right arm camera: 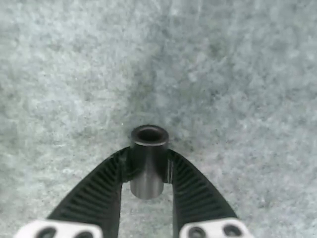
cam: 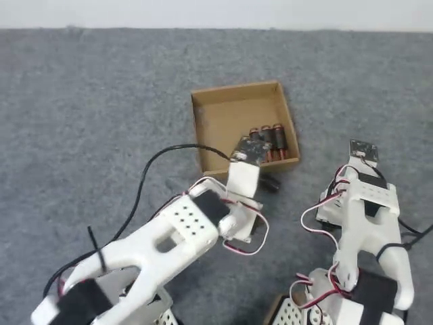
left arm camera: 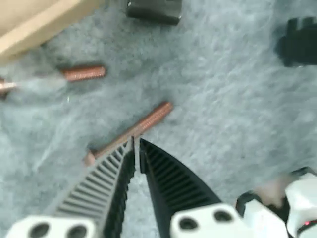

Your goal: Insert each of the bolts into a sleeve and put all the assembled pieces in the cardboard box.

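R pincer [right arm camera: 148,161] clamps an upright sleeve [right arm camera: 149,139]. L pincer [left arm camera: 136,148] nearly closed, empty, tips at a bolt [left arm camera: 148,120] mid-frame. Box [cam: 233,91] holds assembled pcs [cam: 270,143].

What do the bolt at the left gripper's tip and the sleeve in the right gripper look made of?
The bolt: probably metal, coppery finish, fine thread ridges along its shaft. The sleeve: smooth, dark tube with a dull sheen; blackened metal or plastic, unclear.
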You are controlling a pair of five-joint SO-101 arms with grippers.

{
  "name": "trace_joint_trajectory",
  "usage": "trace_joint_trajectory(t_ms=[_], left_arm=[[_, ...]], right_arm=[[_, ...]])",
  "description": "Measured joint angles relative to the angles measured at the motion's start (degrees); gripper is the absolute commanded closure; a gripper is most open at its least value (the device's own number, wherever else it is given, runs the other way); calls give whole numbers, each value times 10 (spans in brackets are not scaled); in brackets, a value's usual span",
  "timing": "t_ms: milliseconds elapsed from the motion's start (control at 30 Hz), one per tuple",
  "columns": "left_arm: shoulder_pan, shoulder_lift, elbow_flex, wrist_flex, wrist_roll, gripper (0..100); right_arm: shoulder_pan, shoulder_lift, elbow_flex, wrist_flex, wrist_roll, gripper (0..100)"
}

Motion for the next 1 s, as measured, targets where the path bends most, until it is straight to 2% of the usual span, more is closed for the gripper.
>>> trace_joint_trajectory(t_ms=[233,600,1000], left_arm=[[0,-35,124,-58,7,988],[0,-36,176,-106,7,988],[-69,-44,219,-203,7,988]], right_arm=[[0,0,0,0,0,992],[0,0,0,0,0,992],[0,0,0,0,0,992]])
